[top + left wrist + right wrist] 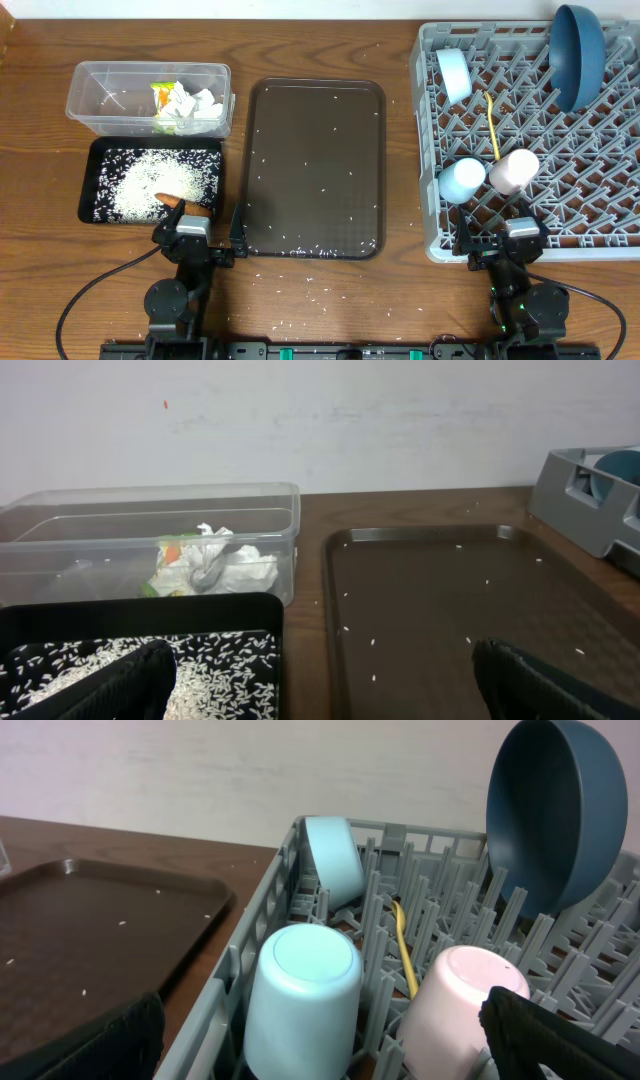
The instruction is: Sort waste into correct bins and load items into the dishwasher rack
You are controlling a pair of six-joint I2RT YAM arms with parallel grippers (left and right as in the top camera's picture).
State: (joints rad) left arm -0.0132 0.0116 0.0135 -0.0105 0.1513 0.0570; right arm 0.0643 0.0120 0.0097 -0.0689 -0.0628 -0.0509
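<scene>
Grey plastic, the dishwasher rack lies straight ahead of my right tool, whose jaws stand wide apart and hold nothing. A brown serving tray covers the counter between my tools. Far ahead-right of the right tool a dark blue dish leans on edge. A clear tub of tissues sits beyond the black tray, just ahead-left of my left tool, which is also spread wide and empty. The pale bowl is far ahead-left of the right tool, with the blue cup and pink cup directly before it and the yellow spoon beyond. A sausage rests on rice.
</scene>
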